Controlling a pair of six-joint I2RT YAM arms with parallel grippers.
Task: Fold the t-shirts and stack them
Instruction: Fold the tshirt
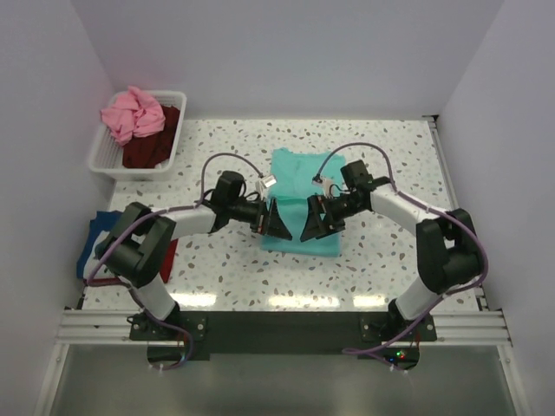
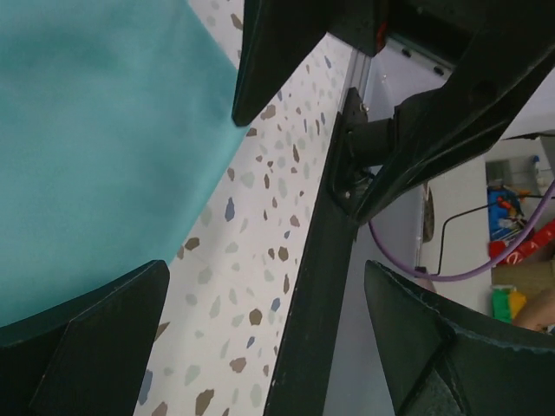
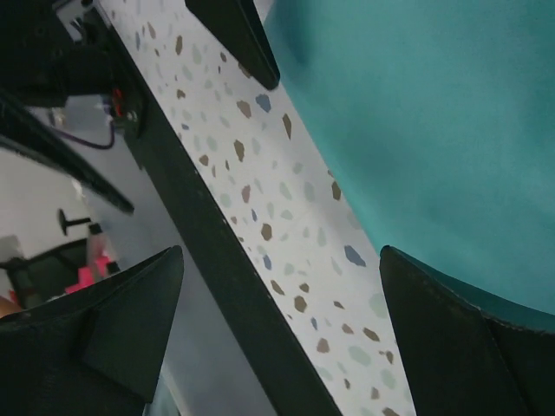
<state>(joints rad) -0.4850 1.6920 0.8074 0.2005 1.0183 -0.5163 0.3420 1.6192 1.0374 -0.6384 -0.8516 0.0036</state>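
Partly hidden: teal tee, mid-part under claws; blue tee behind left arm.
Claws: left claw, right claw agape, empty.
Around: basket, pink tee atop.

Teal t-shirt lies flat at centre; pink t-shirt and maroon t-shirt bunched far-left.

My two arms were bent in toward the middle, elbows out to the sides, my left gripper and right gripper faced each other, close but apart, tips angled down, jaws on both spread wide and empty
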